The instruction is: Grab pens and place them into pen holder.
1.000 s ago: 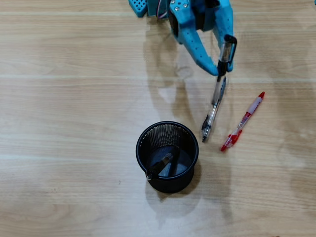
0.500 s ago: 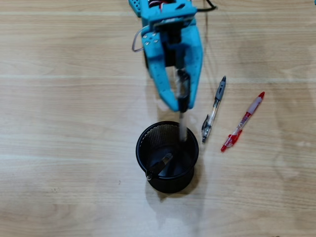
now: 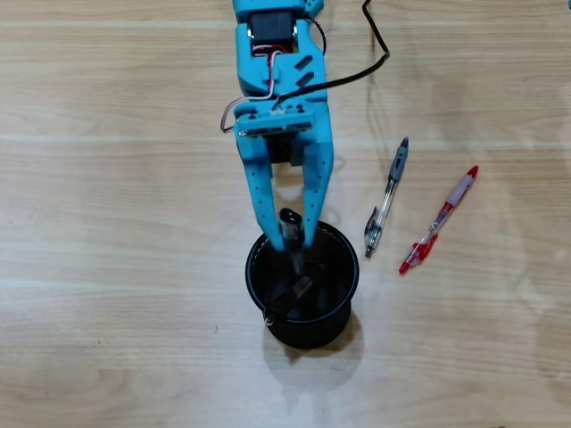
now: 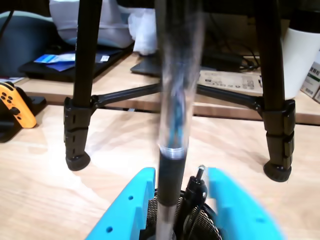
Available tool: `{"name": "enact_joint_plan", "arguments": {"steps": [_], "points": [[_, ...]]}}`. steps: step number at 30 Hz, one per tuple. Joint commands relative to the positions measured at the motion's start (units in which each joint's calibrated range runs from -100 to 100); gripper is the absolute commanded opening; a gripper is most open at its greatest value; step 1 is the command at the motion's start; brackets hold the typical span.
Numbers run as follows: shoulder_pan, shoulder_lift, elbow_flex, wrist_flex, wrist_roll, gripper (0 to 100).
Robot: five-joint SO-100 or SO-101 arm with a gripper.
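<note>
In the overhead view my blue gripper (image 3: 293,246) hangs over the back rim of the black mesh pen holder (image 3: 344,267). A clear pen with a black sleeve (image 3: 290,223) stands upright between the fingers, its lower end inside the holder. The wrist view shows that pen (image 4: 172,170) against the left finger (image 4: 127,210), with a gap to the blurred right finger (image 4: 235,210), so the gripper (image 4: 181,172) is open. A black pen (image 3: 290,299) leans inside the holder. A clear pen with a grey sleeve (image 3: 385,198) and a red pen (image 3: 437,220) lie on the table to the right.
The arm and its black cable (image 3: 357,76) reach down from the top edge of the overhead view. In the wrist view black tripod legs (image 4: 82,100) stand on the wooden table beyond the holder (image 4: 202,222), with clutter on a desk behind.
The gripper carried the clear pen from beside the two lying pens leftward to the holder and lowered its end inside. The jaws have parted from the pen.
</note>
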Motion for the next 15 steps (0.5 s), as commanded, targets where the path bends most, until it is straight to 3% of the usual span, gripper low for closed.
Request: {"name": "enact_joint_plan", "arguments": {"steps": [1, 9, 15], "points": [[0.22, -1.43, 0.12, -0.95, 0.08, 17], [-1.86, -7.73, 2.64, 4.56, 0.18, 17], [-3.23, -20.33, 7.6, 23.59, 0.18, 2]]}}
